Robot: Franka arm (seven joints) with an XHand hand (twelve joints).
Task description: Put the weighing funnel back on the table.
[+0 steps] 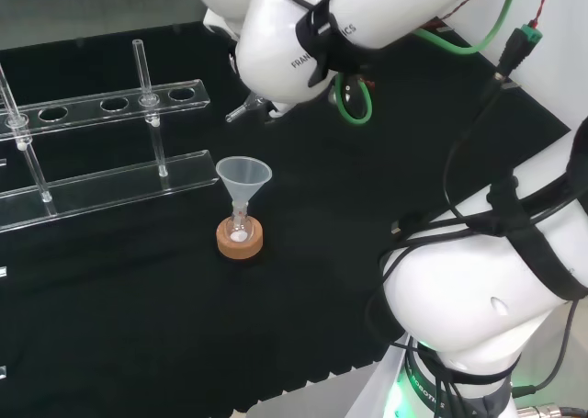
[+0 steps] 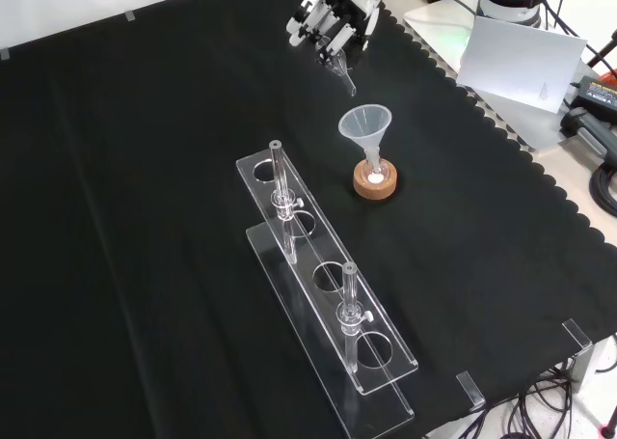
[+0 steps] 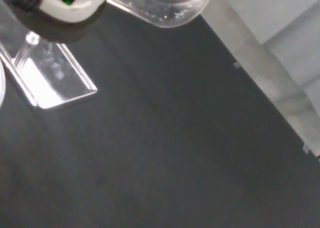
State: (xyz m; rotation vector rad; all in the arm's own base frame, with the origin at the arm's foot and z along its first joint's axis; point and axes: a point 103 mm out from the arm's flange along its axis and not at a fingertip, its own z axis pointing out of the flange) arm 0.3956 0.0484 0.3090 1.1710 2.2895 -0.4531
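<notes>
Holding the weighing funnel (image 2: pixel 341 65) in the air above the table (image 2: pixel 145 169), the robot hand (image 2: pixel 333 16) shows in the front view with its fingers curled round the small clear scoop, whose short stem points down past the fingertips. The task appears to be at the carrying step, the piece not yet set down. Near the robot hand, toward the camera, the funnel (image 2: pixel 365 124), a translucent cone, stands in a flask (image 2: pixel 374 169) on a cork ring (image 2: pixel 375 184). Nearer the camera and to its left lies a clear plastic rack (image 2: pixel 328 285).

In the head view, the stem juts from under the arm's white link (image 1: pixel 294 41).

In the wrist view, the scoop's rounded, glassy bowl sits close by the palm over matte black cloth.

The next move likely calls for lowering onto bare cloth away from the funnel, then easing the fingers open.
</notes>
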